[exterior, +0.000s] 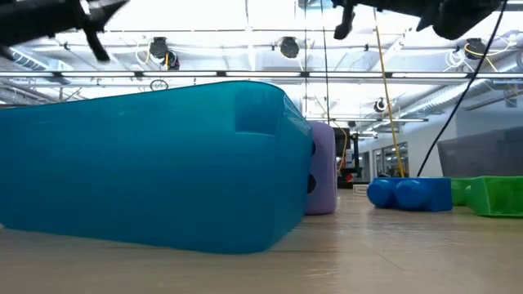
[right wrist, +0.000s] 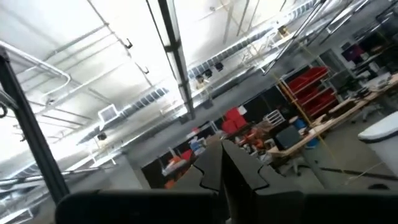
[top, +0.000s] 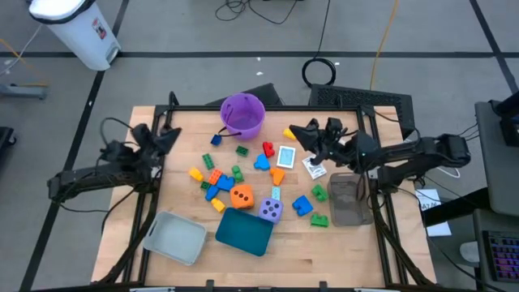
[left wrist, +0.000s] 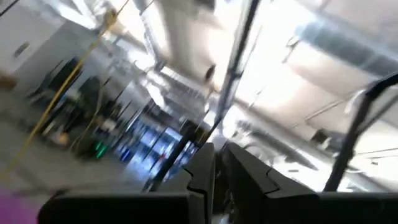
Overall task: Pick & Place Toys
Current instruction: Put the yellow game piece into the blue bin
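Wooden worktop (top: 243, 268) carrying scattered toys: coloured bricks (top: 212, 180) lie in its middle, with the orange die (top: 241, 195) and purple die (top: 271, 211) just behind the teal tray (top: 244, 232). A white-and-blue card (top: 286, 156) lies near the purple bucket (top: 242, 114). Left claw (top: 166, 138) is raised at the left edge, fingers slightly open and empty; right claw (top: 302, 134) is raised near the card, closed and empty.

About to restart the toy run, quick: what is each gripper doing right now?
Left gripper: slightly open, holding nothing, raised at the table's left edge.
Right gripper: shut, holding nothing, raised over the table's right side.
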You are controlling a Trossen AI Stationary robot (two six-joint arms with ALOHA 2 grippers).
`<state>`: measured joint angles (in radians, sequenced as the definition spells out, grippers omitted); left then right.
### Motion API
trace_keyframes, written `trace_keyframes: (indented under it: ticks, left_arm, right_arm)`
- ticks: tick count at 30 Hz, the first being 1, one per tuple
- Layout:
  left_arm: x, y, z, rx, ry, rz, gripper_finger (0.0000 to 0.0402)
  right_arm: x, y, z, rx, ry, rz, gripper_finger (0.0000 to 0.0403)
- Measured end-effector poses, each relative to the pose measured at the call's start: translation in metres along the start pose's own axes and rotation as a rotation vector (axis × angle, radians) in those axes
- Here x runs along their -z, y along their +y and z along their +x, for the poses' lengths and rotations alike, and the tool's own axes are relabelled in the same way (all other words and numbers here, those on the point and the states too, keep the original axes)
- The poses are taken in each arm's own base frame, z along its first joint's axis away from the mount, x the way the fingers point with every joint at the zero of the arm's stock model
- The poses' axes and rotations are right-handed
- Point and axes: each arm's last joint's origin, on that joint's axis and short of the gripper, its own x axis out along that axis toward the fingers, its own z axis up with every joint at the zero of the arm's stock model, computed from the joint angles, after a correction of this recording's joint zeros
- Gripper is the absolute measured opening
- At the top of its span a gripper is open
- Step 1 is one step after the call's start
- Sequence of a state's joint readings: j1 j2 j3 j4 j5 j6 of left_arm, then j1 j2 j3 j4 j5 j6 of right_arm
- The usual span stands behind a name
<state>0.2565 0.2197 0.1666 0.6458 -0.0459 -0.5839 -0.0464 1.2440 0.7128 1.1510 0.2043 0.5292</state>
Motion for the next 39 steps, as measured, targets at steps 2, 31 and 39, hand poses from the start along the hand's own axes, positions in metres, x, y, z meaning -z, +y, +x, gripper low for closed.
trace_keyframes:
  ticks: [2,31,39]
  left_arm:
    - [-0.012,-0.010,0.009,0.024,0.041,0.066,0.0049]
    - [-0.035,-0.033,0.129,-0.224,0.699,0.347,0.0049]
    - [-0.022,-0.024,0.136,-0.270,0.740,0.280,0.0056]
  right_arm:
    - [0.001,0.006,0.008,-0.010,0.008,-0.016,0.0004]
    - [-0.002,0.025,0.061,0.123,0.329,-0.276,0.0004]
    - [-0.011,0.026,0.065,0.105,0.260,-0.264,0.0041]
